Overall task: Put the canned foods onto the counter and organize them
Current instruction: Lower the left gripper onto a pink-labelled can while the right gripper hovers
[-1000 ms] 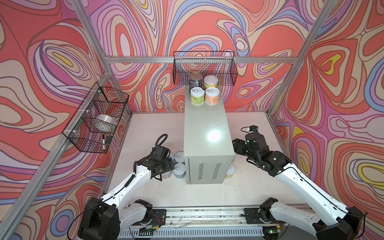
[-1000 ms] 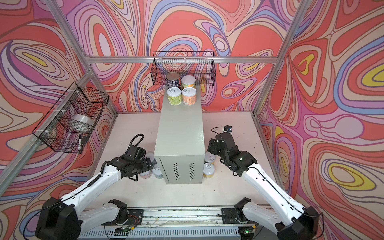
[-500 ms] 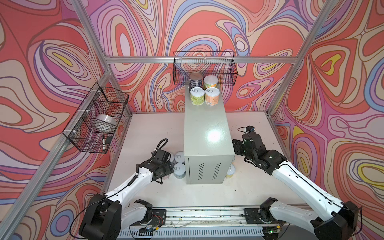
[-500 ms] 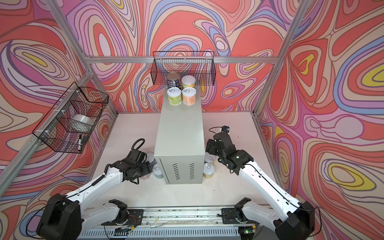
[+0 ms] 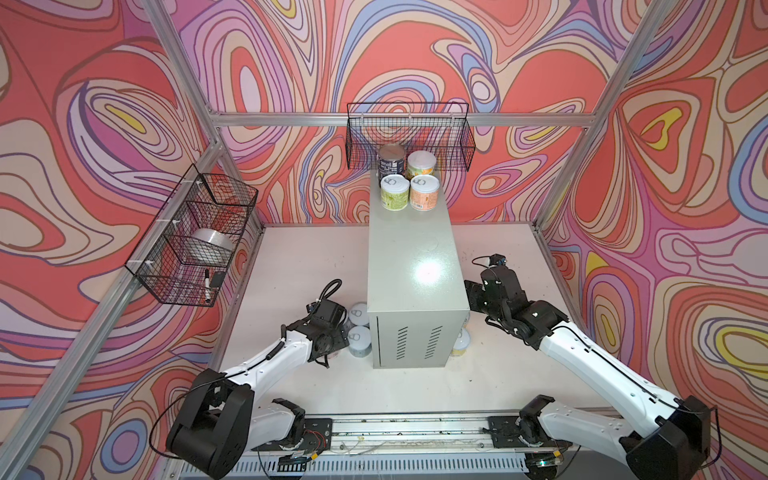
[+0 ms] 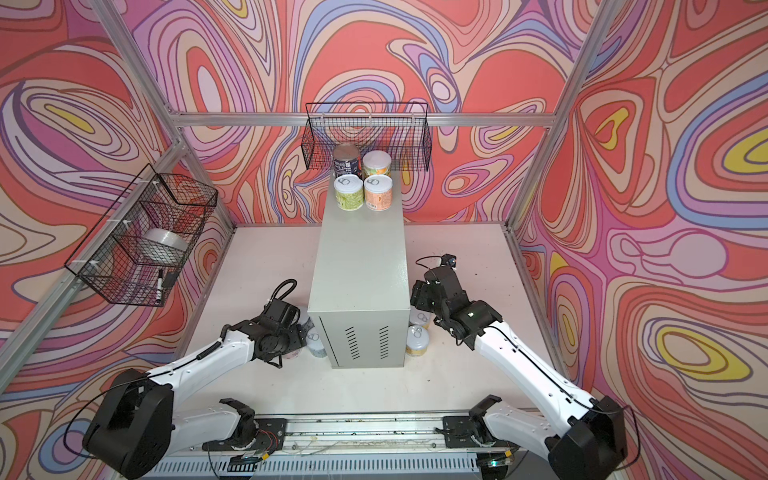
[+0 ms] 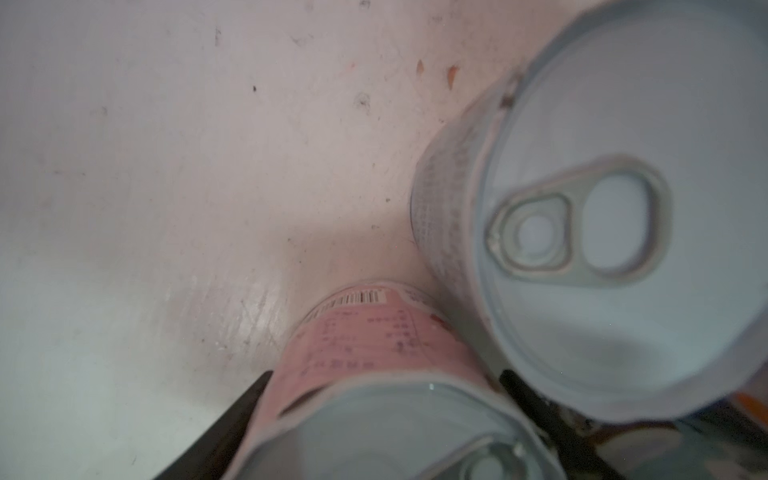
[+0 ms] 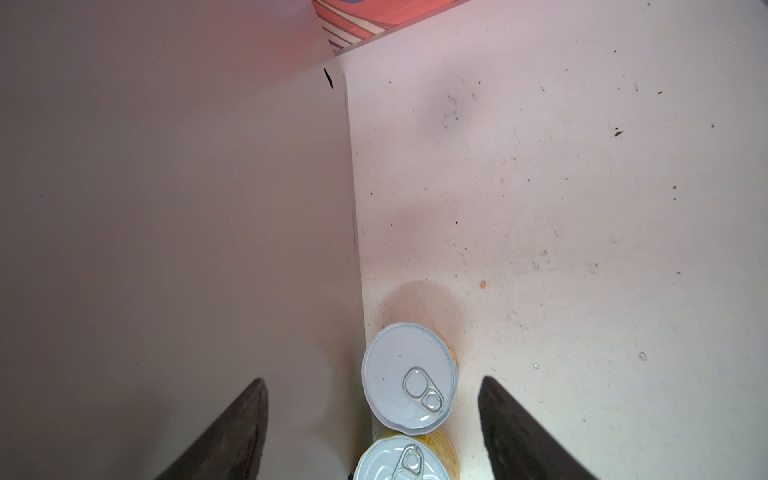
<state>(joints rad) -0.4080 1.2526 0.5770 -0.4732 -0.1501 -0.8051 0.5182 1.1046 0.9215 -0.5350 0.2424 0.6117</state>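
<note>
Four tins upright in a two-by-two block at the far end of the grey metal cabinet (image 5: 409,257) top, in both top views: navy tin (image 5: 391,160) and green-and-orange tin (image 5: 421,165) behind, green tin (image 5: 395,194) and orange tin (image 5: 424,194) in front. More tins down on the white bench (image 5: 307,257), on either side of the cabinet's near end. Left hand (image 7: 385,374) low on the left side, fingers (image 7: 224,432) close against both sides of an upright pink tin (image 7: 365,345), grey-labelled tin (image 7: 623,208) just beside it — cannot tell whether actually clamped. Right hand (image 8: 372,379) spread wide, gripping nothing, above two yellow-labelled tins (image 8: 409,376) standing against the cabinet wall.
</note>
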